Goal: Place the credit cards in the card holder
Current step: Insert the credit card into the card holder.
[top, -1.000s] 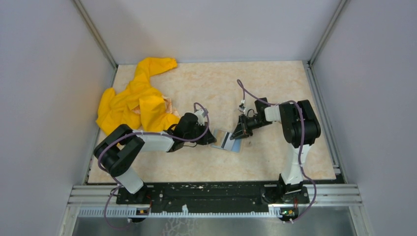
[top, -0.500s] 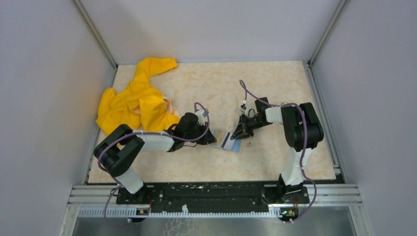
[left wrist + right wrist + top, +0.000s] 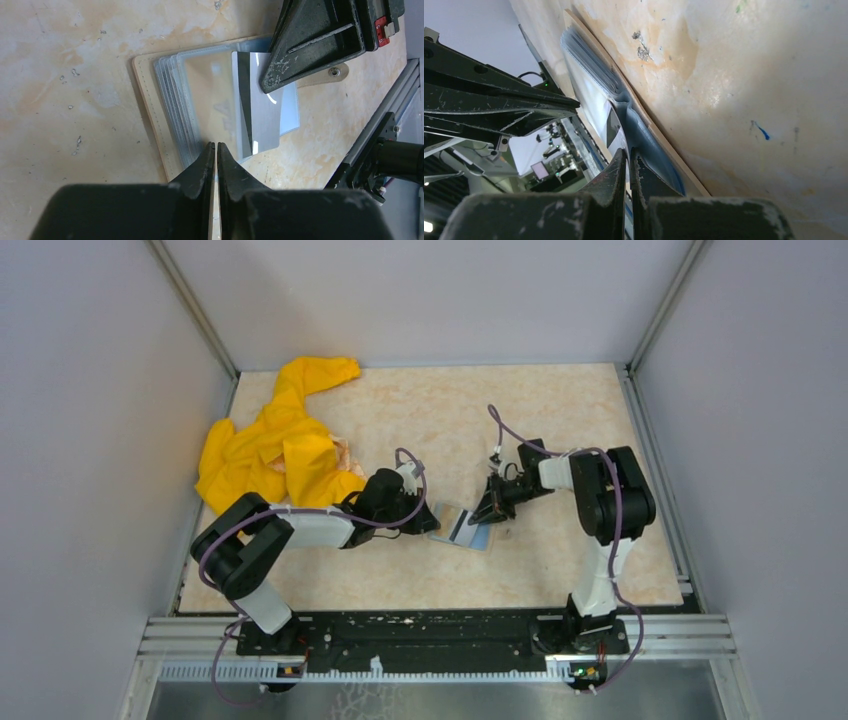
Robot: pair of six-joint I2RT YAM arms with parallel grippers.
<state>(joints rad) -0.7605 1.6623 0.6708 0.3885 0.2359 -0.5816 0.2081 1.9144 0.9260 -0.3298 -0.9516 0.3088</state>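
The tan card holder (image 3: 446,513) lies open on the table between both arms, its clear sleeves (image 3: 192,100) fanned out. A silvery credit card (image 3: 265,125) with a dark stripe lies partly across the sleeves, jutting over the holder's right side. My right gripper (image 3: 629,152) is shut on this card's edge (image 3: 613,125); its fingers (image 3: 310,45) come in from the upper right in the left wrist view. My left gripper (image 3: 216,145) is shut at the near edge of the sleeves, with nothing pinched between the jaws. No other cards show.
A crumpled yellow garment (image 3: 275,445) covers the back left of the table, with a cream rim (image 3: 341,452) peeking from under it. Grey walls enclose three sides. A metal rail (image 3: 430,635) runs along the front edge.
The right arm's elbow has shifted slightly to the right. Both grippers, the card and the holder stay almost where they were.
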